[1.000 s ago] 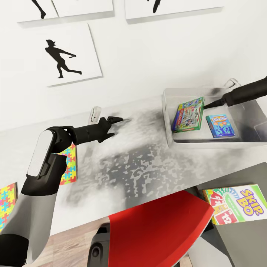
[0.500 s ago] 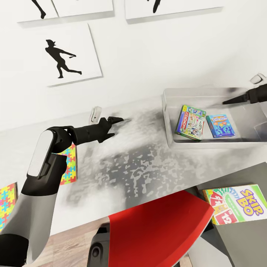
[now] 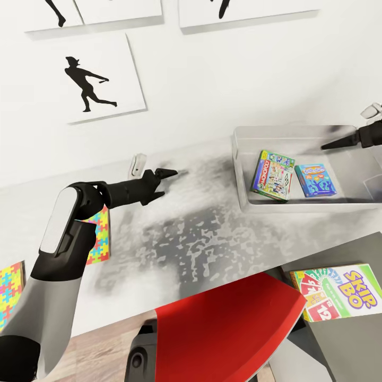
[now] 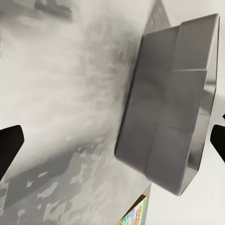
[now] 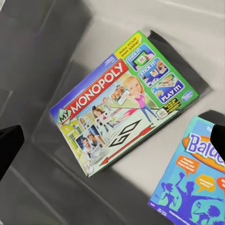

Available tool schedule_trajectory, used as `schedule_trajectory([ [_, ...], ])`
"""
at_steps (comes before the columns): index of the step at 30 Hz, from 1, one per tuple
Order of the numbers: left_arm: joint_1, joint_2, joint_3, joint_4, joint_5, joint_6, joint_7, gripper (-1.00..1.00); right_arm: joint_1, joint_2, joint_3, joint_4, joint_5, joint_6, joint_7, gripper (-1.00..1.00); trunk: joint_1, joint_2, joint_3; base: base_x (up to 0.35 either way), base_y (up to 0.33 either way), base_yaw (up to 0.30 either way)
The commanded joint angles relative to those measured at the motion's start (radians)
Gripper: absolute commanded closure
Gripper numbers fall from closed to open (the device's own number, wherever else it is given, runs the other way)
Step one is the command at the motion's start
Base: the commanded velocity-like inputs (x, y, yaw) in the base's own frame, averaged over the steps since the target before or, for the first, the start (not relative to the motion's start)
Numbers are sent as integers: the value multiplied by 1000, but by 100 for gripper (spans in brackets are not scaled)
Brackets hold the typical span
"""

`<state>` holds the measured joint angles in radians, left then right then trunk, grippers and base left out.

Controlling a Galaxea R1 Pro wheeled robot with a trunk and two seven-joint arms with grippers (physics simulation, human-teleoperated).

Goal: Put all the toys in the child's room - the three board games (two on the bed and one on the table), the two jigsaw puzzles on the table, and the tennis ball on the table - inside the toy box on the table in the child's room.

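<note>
Shallow light-grey plastic toy box (image 3: 240, 159) with flared sides sits on the pale grey tabletop (image 3: 201, 233) against the white wall, and inside it lie two of the board games: the white-and-green "MONOPOLY" box (image 3: 273, 175), lying flat and turned at an angle, and a mostly blue game box (image 3: 315, 180) just beside it, lying flat on the tray floor. My right gripper (image 3: 339, 142) hovers above the far side of the tray with nothing in it; in the right wrist view its two dark fingertips (image 5: 9, 145) stand wide apart at the picture's edges, with the Monopoly box (image 5: 123, 101) and the blue box (image 5: 197, 183) seen between them. My left gripper (image 3: 167, 173) hangs over the middle of the table, also spread open and empty, its fingers (image 4: 8, 143) framing the toy box (image 4: 173, 103) from the side. The rainbow "SKIP-BO" box (image 3: 337, 292) lies on the lower dark-grey cabinet top (image 3: 345, 345), beside a red chair (image 3: 223, 329). Two colourful jigsaw puzzles (image 3: 98, 236) lie on the table near my left arm.
</note>
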<state>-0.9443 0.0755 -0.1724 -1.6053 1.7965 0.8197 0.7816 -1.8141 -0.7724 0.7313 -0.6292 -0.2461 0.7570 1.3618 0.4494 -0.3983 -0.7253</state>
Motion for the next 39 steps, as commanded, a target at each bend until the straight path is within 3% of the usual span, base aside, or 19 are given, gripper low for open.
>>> schedule_trajectory([
  [1, -1, 0, -1, -1, 10, -1, 10, -100, -2, -1, 7, 0, -7, 8, 0, -100, 1, -2, -1, 0, 0, 0],
  [17, 36, 6, -2, -1, -1, 0, 2, -100, 45, 1, 8, -24, -23, 13, 2, -100, 1, -2, -1, 0, 0, 0],
  [31, 47, 7, -3, 0, -4, 5, 1, -100, 108, -9, 6, -37, -119, 11, 5, -100, 1, -2, -1, 0, 0, 0],
  [35, 48, 7, -3, 0, -4, 5, 1, -100, 126, -20, 6, -51, -144, 11, 6, -100, 1, -2, -1, 0, 0, 0],
  [39, 49, 7, -3, -1, -5, 8, -1, -100, 156, -47, 6, -84, -187, 11, 5, -100, 1, -2, -1, -33, 0, 0],
])
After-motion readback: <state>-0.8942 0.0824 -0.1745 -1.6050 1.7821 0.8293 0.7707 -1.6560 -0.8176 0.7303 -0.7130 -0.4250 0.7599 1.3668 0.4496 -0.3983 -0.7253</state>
